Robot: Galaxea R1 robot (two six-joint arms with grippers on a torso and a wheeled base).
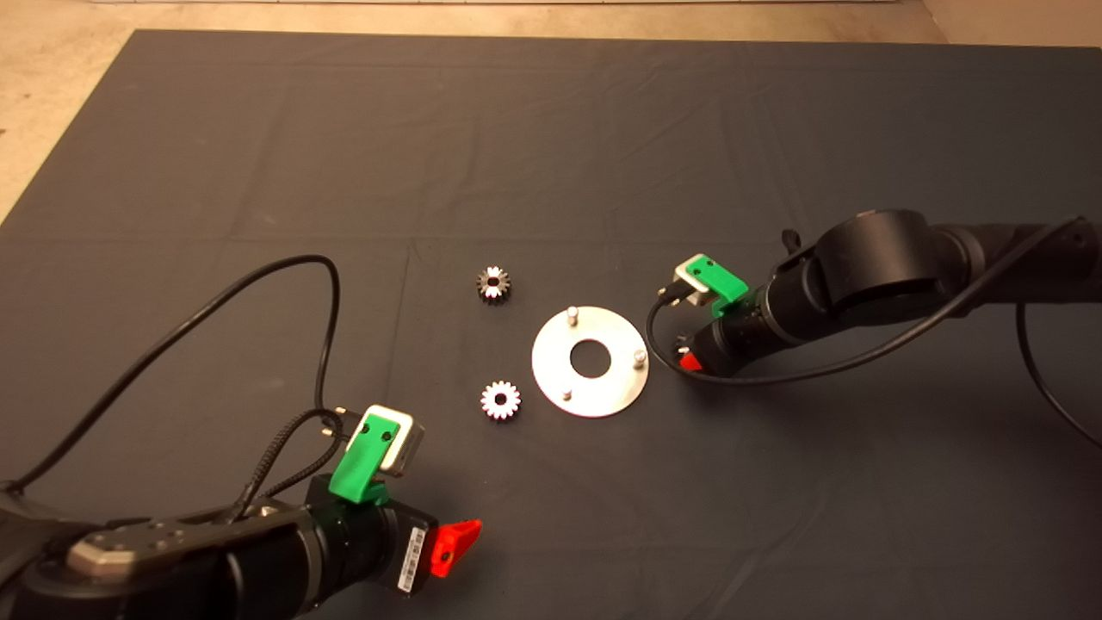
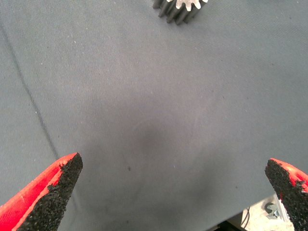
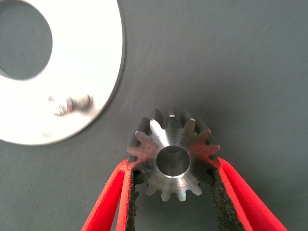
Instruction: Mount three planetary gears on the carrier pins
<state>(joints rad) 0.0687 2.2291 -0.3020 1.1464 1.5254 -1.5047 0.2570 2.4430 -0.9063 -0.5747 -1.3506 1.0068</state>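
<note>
Head view: right gripper sits just beside the carrier plate, its fingers mostly hidden under the wrist; all three carrier pins are bare, and two loose gears lie on the mat on the plate's far side from this gripper. Left gripper is parked near the lower edge. Left wrist view: fingers spread wide, nothing between them, one gear ahead. Right wrist view: fingers clamped on a held gear, bore facing the camera, plate edge just ahead, one pin probably the blurred glint there. Best approach: keep the gear level, centre the bore over the pin, lower straight.
</note>
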